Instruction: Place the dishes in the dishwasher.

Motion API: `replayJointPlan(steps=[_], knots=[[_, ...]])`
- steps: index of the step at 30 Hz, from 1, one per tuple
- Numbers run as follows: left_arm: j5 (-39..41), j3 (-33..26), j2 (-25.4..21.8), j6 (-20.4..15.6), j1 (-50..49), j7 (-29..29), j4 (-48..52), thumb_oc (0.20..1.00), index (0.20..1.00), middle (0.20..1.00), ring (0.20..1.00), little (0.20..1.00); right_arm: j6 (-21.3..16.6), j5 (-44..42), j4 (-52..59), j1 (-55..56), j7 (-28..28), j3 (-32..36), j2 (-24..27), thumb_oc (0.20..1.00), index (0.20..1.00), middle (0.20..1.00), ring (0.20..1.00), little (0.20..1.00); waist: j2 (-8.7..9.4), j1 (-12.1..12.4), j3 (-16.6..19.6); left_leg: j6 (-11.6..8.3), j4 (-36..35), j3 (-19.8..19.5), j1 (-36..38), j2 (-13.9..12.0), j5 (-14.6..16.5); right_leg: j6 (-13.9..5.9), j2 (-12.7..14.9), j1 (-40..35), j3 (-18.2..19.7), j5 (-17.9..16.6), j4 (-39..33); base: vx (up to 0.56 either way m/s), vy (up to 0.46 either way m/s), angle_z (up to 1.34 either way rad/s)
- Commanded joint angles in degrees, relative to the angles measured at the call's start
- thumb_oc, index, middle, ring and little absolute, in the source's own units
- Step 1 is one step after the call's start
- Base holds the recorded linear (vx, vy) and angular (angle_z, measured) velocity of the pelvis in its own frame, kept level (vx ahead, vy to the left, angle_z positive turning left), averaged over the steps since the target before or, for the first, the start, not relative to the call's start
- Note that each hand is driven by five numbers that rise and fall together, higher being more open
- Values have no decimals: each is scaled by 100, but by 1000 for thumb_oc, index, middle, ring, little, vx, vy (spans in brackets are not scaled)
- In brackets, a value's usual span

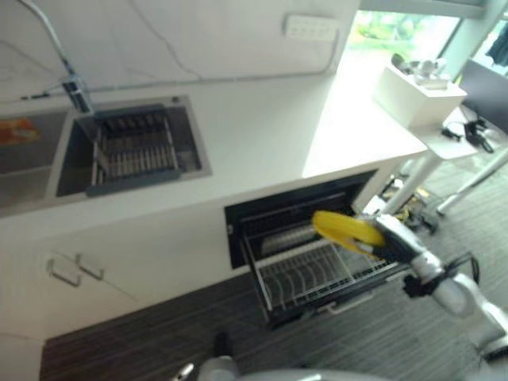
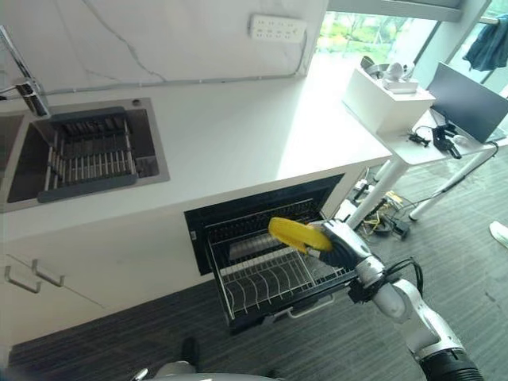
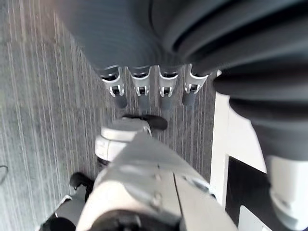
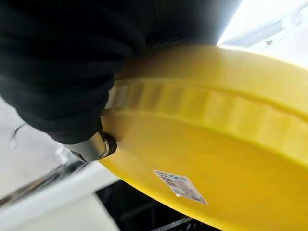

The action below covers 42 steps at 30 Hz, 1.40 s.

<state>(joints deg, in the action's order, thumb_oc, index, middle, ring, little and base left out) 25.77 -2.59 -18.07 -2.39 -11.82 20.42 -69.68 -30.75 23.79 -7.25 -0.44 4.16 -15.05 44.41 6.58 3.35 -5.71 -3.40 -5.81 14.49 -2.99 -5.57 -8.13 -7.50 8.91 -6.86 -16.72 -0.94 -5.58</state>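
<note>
**Yellow plate held over the open dishwasher rack**

Kitchen counter (image 2: 238, 127) runs white along the wall, and under its front edge the dishwasher (image 2: 262, 230) stands open with its wire rack (image 2: 270, 282) pulled out over the grey floor. From the right, the right hand (image 2: 340, 244) pinches the yellow plate (image 2: 298, 234) by its near rim, thumb beneath and the rest of the hand on the rim. It holds the plate steeply tilted above the right half of the rack, apart from the wires. Judging by its ribbed rim and matte look, the plate is light, stiff plastic, not fragile but smooth enough to slip; the rim is the sensible place to hold, leaving the far edge free to tip into a slot. Down by the floor, the left hand (image 3: 151, 89) hangs idle, fingers straight. Further along the counter, a sink (image 2: 87, 151) holds a drying rack (image 2: 83, 163).
</note>
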Motion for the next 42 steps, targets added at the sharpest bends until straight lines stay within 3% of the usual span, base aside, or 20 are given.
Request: replayJointPlan(steps=[1,7,12,16,18,22,23,24,31,38,42], knots=[[-281,162,-74,31,298,57,-149,1000,1000,1000,1000,1000,-338,419,-272,-800,684,-154,336,200,200,200,200,200,-295,284,-18,-154,81,-228,62,-228,471,-393,196,-253,-201,58,58,-6,-3,20],[-420,324,-173,26,354,-3,-118,1000,1000,1000,1000,1000,128,1196,-1384,-1479,1495,-1073,92,200,200,200,200,200,-310,585,-21,-166,81,-422,-2,-178,459,-385,183,-332,-395,74,58,17,2,18],[-596,373,-253,2,393,-208,-41,1000,1000,1000,1000,1000,748,1348,-2141,-1959,1698,-1481,-210,200,200,200,200,200,-303,844,-64,-182,81,-619,-122,-141,402,-377,181,-381,-564,79,58,20,-9,23],[-713,392,-322,-73,448,-409,-34,1000,1000,1000,1000,1000,1025,1564,-2749,-2167,1854,-1617,-470,200,200,200,200,200,-309,995,-108,-174,81,-751,-192,-119,355,-382,177,-419,-675,77,58,19,-23,19],[-773,430,-340,-175,440,-585,20,1000,1000,1000,1000,1000,1263,1639,-3070,-2263,1907,-1655,-603,200,200,200,200,200,-333,1097,-136,-181,81,-858,-262,-110,306,-377,177,-432,-724,80,58,30,-17,9],[-939,550,-502,-893,660,-1561,217,1000,1000,1000,1000,1000,1691,1563,-3758,-2634,2123,-1834,-785,200,200,200,200,200,-420,1316,-315,-211,133,-1096,-569,-69,160,-359,189,-402,-840,66,58,-16,-39,25],[-936,559,-529,-914,701,-1610,267,1000,1000,1000,1000,1000,1723,1573,-3827,-2708,2159,-1859,-792,200,200,200,200,200,-432,1334,-354,-211,155,-1124,-630,-56,144,-357,195,-383,-859,58,58,-216,-86,31],[-887,594,-648,-1061,836,-1814,545,1000,1000,1000,1000,1000,1926,1523,-4058,-2991,2176,-1965,-789,200,200,200,200,200,-504,1449,-566,-220,204,-1235,-813,-2,103,-343,218,-318,-892,44,58,-276,-69,34],[-558,826,-893,-1358,1100,-2163,1162,1000,1000,1000,1000,1000,2187,1341,-5071,-3826,2382,-2208,-643,200,200,200,200,200,-763,1763,-1183,-191,236,-1473,-1379,180,-77,-368,295,-54,-1043,-20,58,-215,-65,21],[-24,1095,-960,-1214,1170,-2043,1753,1000,1000,1000,1000,1000,2443,1179,-5464,-4447,2269,-2373,-310,200,200,200,200,200,-1137,1833,-1512,-161,171,-1544,-1680,334,-215,-419,397,157,-1094,-59,58,-104,-4,9],[146,1177,-920,-1151,1137,-2099,2034,1000,1000,1000,1000,1000,2708,1001,-5611,-4623,1804,-2402,-314,200,200,200,200,200,-1253,1830,-1574,-149,98,-1537,-1715,387,-242,-435,452,264,-1109,-88,58,-64,36,0]])
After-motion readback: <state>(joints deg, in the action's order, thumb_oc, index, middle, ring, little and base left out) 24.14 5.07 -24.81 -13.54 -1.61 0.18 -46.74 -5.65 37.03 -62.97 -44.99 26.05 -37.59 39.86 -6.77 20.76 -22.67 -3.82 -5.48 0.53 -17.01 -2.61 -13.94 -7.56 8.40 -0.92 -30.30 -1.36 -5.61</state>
